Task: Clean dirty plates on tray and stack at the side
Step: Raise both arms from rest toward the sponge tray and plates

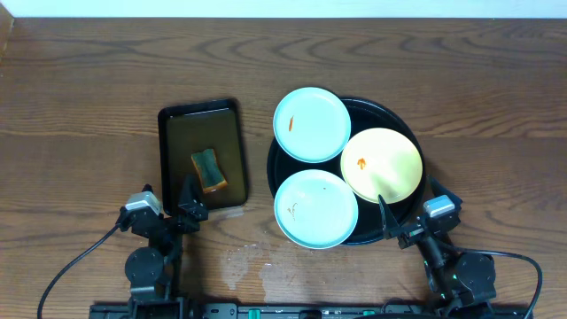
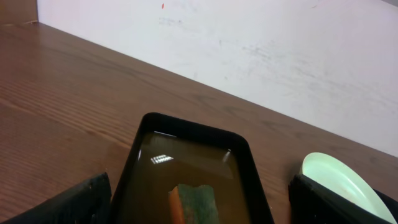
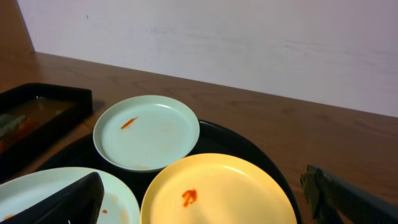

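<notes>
Tray [image 1: 381, 113]: large, round, matte black with a low raised rim. It sits right of centre on the wood-grain table [image 1: 89, 89].

All three dirty plates lie flat on it. They are smooth, shallow and glossy.
- Far mint plate [image 1: 311, 124]: one orange streak; overhangs the tray's far-left rim.
- Yellow plate [image 1: 382, 164]: orange smear left of centre; reaches the right rim.
- Near mint plate [image 1: 315, 208]: faint brownish marks; overhangs the near rim.

Plate edges meet closely; I cannot tell whether they overlap.

Rectangular tray [image 1: 170, 151]: dark, with rounded corners, left of the round one. It holds brownish liquid and a green-and-orange sponge [image 1: 208, 170].

Left gripper [image 1: 168, 190]: fingers spread wide, holding nothing, at that tray's near end.

Right gripper [image 1: 410, 199]: fingers likewise apart and empty, at the round tray's near-right rim.

The wrist views cut off the sponge and the near plates at the frame bottom.
</notes>
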